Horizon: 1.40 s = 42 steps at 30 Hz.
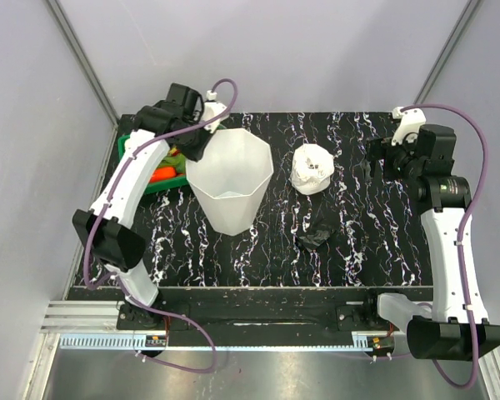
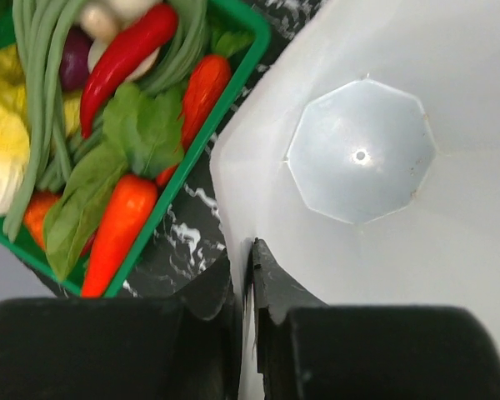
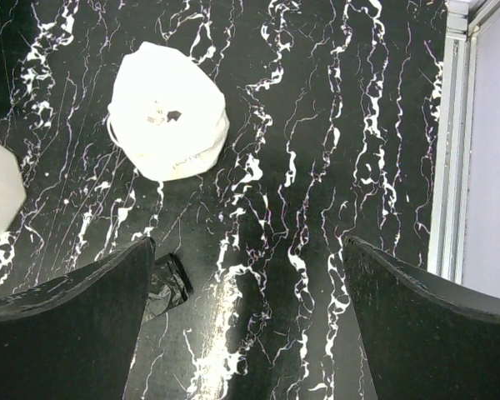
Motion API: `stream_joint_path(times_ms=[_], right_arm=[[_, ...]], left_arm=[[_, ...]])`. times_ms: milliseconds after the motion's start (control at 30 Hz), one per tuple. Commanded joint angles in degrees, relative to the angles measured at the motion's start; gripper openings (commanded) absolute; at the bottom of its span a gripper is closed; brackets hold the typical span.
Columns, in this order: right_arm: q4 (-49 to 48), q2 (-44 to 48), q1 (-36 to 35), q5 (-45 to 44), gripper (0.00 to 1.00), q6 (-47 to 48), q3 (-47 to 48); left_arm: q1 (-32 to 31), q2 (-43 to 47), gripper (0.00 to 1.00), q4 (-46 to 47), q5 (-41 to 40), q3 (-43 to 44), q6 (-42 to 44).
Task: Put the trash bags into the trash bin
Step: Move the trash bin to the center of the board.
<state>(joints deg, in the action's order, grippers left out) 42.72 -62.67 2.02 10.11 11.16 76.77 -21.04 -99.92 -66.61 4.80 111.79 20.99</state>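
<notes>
The trash bin [image 1: 230, 179] is a tall white translucent tub standing at the back left of the table. My left gripper [image 1: 198, 143] is at its far left rim. In the left wrist view this gripper [image 2: 243, 254] is shut on the bin wall [image 2: 450, 250], one finger inside and one outside. One crumpled black trash bag [image 1: 314, 238] lies on the table to the right of the bin. The right wrist view shows the bag [image 3: 162, 283] beside the left finger. My right gripper [image 1: 375, 162] hangs open over the back right of the table, jaws wide [image 3: 246, 246] with nothing between them.
A green basket [image 1: 162, 171] of toy vegetables stands close against the bin's left side, its rim [image 2: 154, 218] next to my left fingers. A white roll of plastic [image 1: 311, 168] lies right of the bin, also seen in the right wrist view [image 3: 168, 110]. The table's right edge rail [image 3: 450, 150] is close.
</notes>
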Motion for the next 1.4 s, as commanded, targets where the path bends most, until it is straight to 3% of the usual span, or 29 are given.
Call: stream_joint_path(times_ms=[0,167,367,433,567,700,833,1100,1167,1367], right_arm=[[-1.8,1.5,-0.5,0.7,1.00,2.1,-0.8],[1.3,1.3,-0.5,6.1,1.00,5.4,-2.0],[7.9,1.1,-0.6,10.8,1.00,12.9,-6.0],[10.2,1.2,-1.0,12.7,1.00,16.6,-7.9],[12.7,1.4,-1.7,13.9,1.00,22.7,-12.5],[14.1,1.4,-1.7,12.8,1.00,26.0,-15.8],[13.6,2.4,-1.8,12.1,1.00,27.3,-18.6],[10.8,1.9,-3.3,9.9,1.00,26.1,-19.8],[9.6,0.6,-3.3,7.0,1.00,24.4,-19.7],[6.8,-0.3,-3.3,2.9,1.00,20.7,-20.3]], left_arm=[[7.6,5.5,0.00,-2.6,-3.4,-4.0,5.5],[15.1,9.6,0.00,-1.9,-1.5,-9.6,8.0],[19.8,12.5,0.00,0.5,-1.7,-13.6,9.5],[20.3,12.6,0.07,0.9,-1.5,-14.0,9.4],[20.4,12.0,0.40,1.5,-1.2,-14.5,9.3],[20.6,13.3,0.61,4.2,-3.0,-16.7,8.9],[20.8,15.2,0.71,6.0,-2.5,-17.2,8.6],[20.9,23.4,0.79,13.7,-0.1,-11.3,7.0],[19.9,25.8,0.92,13.8,3.4,-9.2,7.6],[0.2,30.2,0.94,14.0,-6.9,-7.7,10.0]])
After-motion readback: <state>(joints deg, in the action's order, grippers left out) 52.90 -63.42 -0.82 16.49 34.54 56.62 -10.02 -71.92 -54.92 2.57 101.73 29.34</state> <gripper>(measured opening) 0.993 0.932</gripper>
